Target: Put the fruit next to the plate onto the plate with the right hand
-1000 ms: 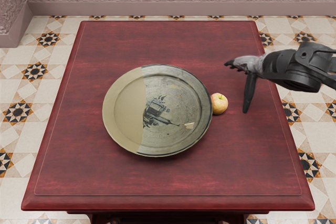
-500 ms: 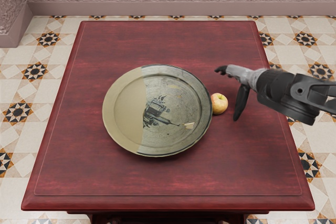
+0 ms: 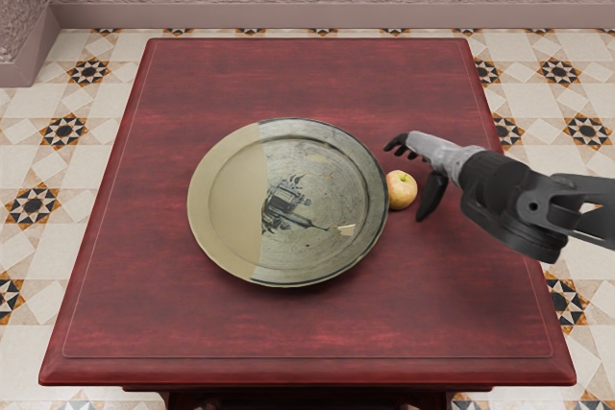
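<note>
As apple (image 3: pixel 402 189) lies untouched, hand (image 3: pixel 423 164) seems spread

Bright, even and diffuse, with only faint, soft shadow on the table (image 3: pixel 288 74). Darkest under the table's front lip at 6 o'clock. Glossy, mirror-like sheen over the plate (image 3: pixel 226 189) from centre toward 3 o'clock; flat matte tan toward 9 o'clock. Crisp everywhere, with straight lines right out to the edges.
</note>
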